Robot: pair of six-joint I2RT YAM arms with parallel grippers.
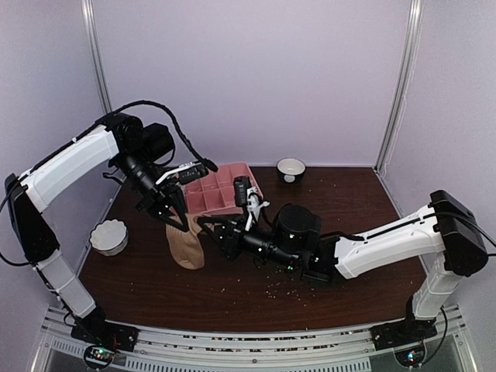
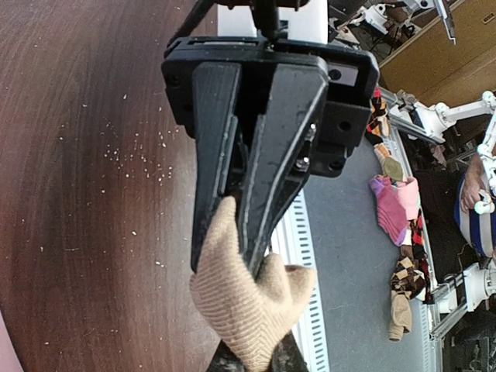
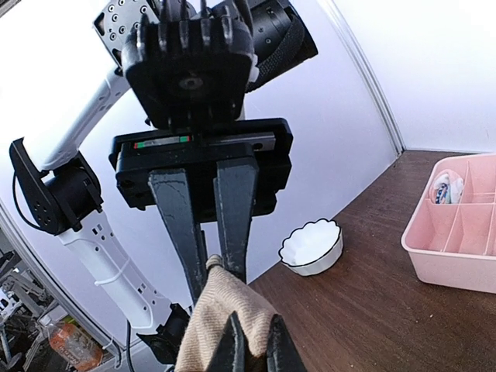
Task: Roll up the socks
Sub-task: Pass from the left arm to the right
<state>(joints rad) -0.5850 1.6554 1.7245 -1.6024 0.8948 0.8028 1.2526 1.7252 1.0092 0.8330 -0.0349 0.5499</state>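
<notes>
The tan-brown sock (image 1: 186,246) hangs in the air above the table's left middle, held by both grippers at its upper end. My left gripper (image 1: 170,217) comes down from above and is shut on the sock's top edge; it shows in the right wrist view (image 3: 213,267). My right gripper (image 1: 204,224) reaches in from the right and is shut on the sock beside it. In the left wrist view the sock (image 2: 248,302) runs from the right gripper (image 2: 230,232) to my left gripper (image 2: 253,358). The right gripper (image 3: 254,349) pinches the sock (image 3: 225,310). The pink sock is not on the table.
A pink compartmented tray (image 1: 225,190) stands right behind the grippers; one compartment holds a small white and teal bundle (image 3: 446,187). A white scalloped bowl (image 1: 108,236) sits at the left, a small bowl (image 1: 291,168) at the back. Crumbs (image 1: 271,283) lie on the table.
</notes>
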